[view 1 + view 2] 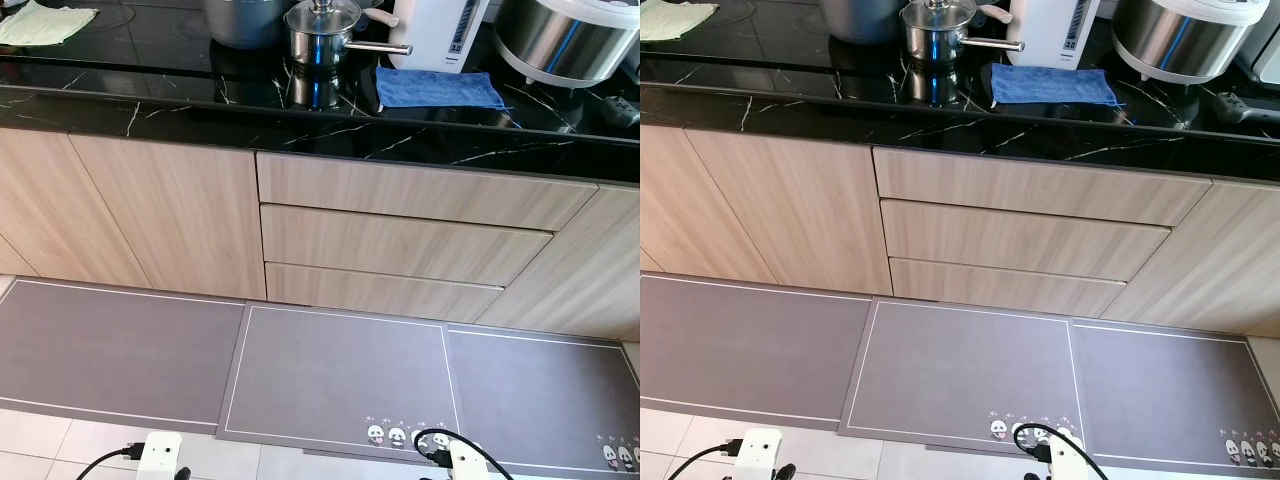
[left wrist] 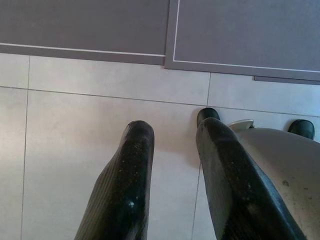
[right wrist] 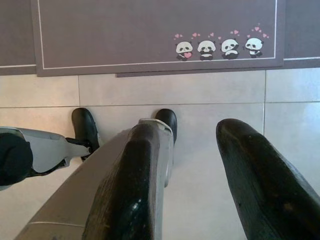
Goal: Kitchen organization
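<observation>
a black marble-look worktop [image 1: 330, 135] with white veins runs across the top, glossy with reflected light. under it stand pale wood-grain cabinet doors [image 1: 160, 210] on the left and a stack of three handleless drawers [image 1: 400, 240] in the middle. grey floor mats [image 1: 340, 375] with thin white borders lie edge to edge along the cabinet base; small panda prints [image 3: 220, 47] mark two mats' corners. nearer lies a floor of pale tiles [image 2: 100, 95] with grey grout.

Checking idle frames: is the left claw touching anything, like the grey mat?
Apart. The left wrist view shows the left claw open, hanging over bare floor tile, with the grey mat well beyond its fingertips.
</observation>
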Available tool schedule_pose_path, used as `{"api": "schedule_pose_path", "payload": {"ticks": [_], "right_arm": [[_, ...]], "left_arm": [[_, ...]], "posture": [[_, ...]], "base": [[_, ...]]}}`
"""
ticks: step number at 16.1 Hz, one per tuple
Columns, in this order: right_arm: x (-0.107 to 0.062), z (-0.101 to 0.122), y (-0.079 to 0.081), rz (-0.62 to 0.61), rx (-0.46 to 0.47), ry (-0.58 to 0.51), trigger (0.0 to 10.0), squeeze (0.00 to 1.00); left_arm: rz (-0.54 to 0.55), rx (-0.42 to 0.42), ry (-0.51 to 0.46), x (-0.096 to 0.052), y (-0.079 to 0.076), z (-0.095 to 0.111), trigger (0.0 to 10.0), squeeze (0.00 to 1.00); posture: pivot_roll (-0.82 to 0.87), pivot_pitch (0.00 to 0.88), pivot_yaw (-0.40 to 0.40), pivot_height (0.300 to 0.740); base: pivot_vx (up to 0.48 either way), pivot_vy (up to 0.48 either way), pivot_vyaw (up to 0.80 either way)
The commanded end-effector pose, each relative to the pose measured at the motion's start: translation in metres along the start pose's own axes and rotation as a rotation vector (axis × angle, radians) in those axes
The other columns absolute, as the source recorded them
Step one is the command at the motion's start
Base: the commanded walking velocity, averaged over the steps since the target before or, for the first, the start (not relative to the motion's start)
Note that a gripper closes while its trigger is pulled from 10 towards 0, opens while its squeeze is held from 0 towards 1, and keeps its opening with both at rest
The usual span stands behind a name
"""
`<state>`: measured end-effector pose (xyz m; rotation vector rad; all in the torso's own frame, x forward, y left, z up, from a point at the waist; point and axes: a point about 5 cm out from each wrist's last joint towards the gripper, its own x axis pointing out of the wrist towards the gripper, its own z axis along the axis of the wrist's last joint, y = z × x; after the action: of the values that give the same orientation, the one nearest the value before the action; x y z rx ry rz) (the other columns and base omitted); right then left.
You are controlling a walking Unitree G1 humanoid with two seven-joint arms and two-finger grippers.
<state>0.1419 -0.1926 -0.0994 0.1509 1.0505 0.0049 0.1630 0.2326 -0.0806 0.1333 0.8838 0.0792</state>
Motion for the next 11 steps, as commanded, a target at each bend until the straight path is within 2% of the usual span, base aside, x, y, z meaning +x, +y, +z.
{"api": "schedule_pose_path", "payload": {"ticks": [1,4,7,11], "right_arm": [[0.000,0.001,-0.001,-0.002,0.011,-0.011,10.0,0.00],[0.000,0.003,-0.004,-0.015,0.017,-0.022,10.0,0.00],[-0.002,0.011,-0.011,-0.015,0.005,-0.051,10.0,0.00],[-0.004,0.023,-0.023,-0.031,-0.005,-0.085,10.0,0.00]], "left_arm": [[-0.013,0.031,0.025,-0.002,-0.003,-0.008,10.0,0.00],[-0.028,0.065,0.027,-0.002,-0.006,-0.007,10.0,0.00],[-0.032,0.060,0.016,0.001,-0.008,-0.001,10.0,0.00],[-0.043,0.058,-0.022,0.006,-0.017,0.016,10.0,0.00]], "posture": [[0.08,0.092,-0.062,0.740],[0.07,0.093,-0.060,0.740],[0.05,0.088,-0.062,0.740],[0.05,0.073,-0.089,0.740]], "base": [[0.000,0.000,0.00],[0.000,0.000,0.00],[0.000,0.000,0.00],[0.000,0.000,0.00]]}}
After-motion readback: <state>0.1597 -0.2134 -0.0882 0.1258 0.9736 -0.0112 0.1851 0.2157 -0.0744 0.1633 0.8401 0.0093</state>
